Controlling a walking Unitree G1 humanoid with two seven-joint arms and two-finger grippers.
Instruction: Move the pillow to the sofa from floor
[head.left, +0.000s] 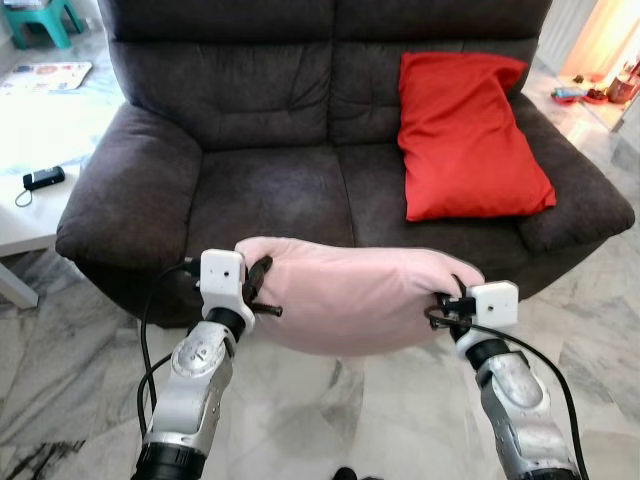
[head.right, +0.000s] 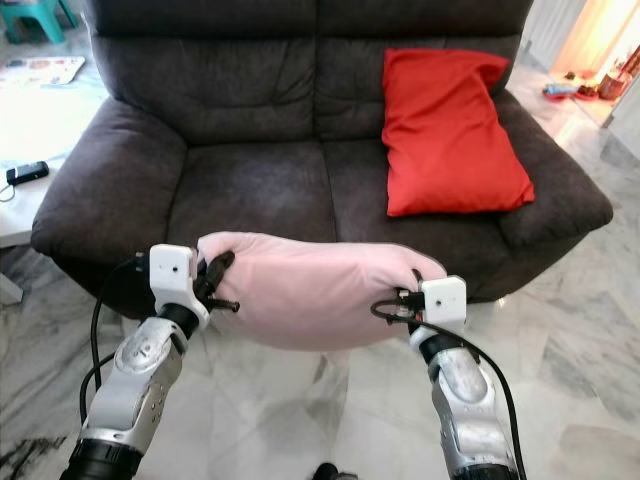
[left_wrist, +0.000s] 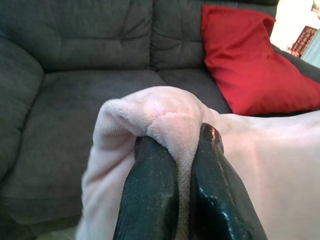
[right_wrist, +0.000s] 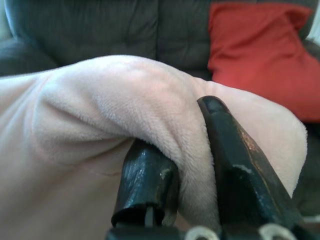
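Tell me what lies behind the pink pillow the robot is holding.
Behind the pink pillow, pinched by the left gripper and right gripper, stands the dark grey sofa, a red pillow on its right seat. The pillow covers the sofa's lower front.

Right gripper (right_wrist: 192, 150) pinching a fold of soft pink pillow (right_wrist: 90, 125), one black finger (right_wrist: 147, 182) under the fold and the other on top. Past the fingertips, a dark grey sofa (right_wrist: 100, 30). Beyond the top finger, a red cushion (right_wrist: 260, 50) leaning on the sofa back.
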